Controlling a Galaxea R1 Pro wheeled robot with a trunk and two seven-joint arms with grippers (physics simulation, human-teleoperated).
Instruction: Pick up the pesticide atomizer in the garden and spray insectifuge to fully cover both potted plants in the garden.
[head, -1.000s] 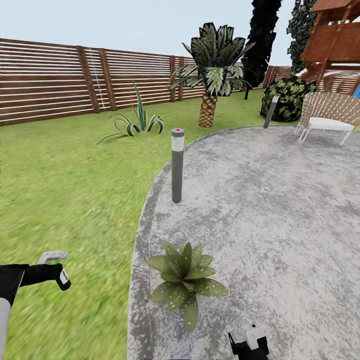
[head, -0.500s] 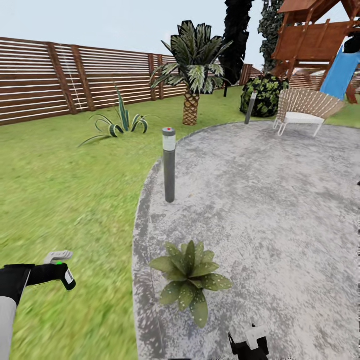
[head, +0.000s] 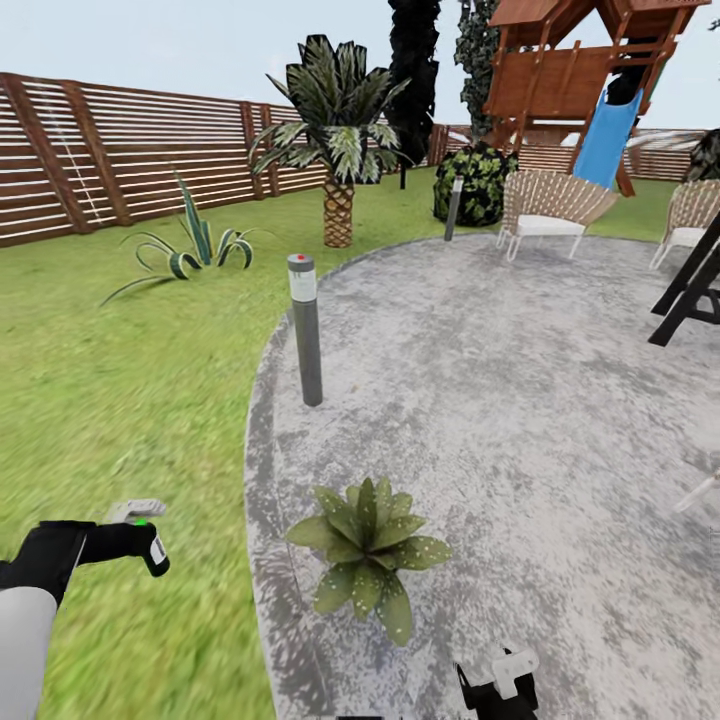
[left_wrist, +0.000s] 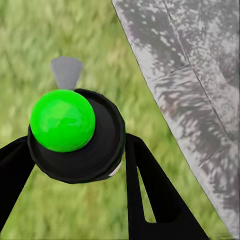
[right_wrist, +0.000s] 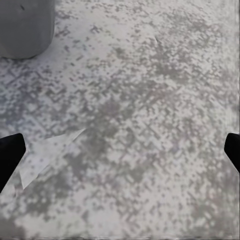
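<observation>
Left wrist view: left claw pinching pesticide atomizer; right wrist view: right claw spread wide.

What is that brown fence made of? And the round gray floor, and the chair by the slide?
The fence looks like brown-stained wood: long flat slats on posts. The patio looks like rough concrete or stone: mottled grey, matte, with a seam near its edge. The chair looks like woven wicker, with a criss-cross pale back and a white cushion. All are simulated renders, so these are guesses.
</observation>
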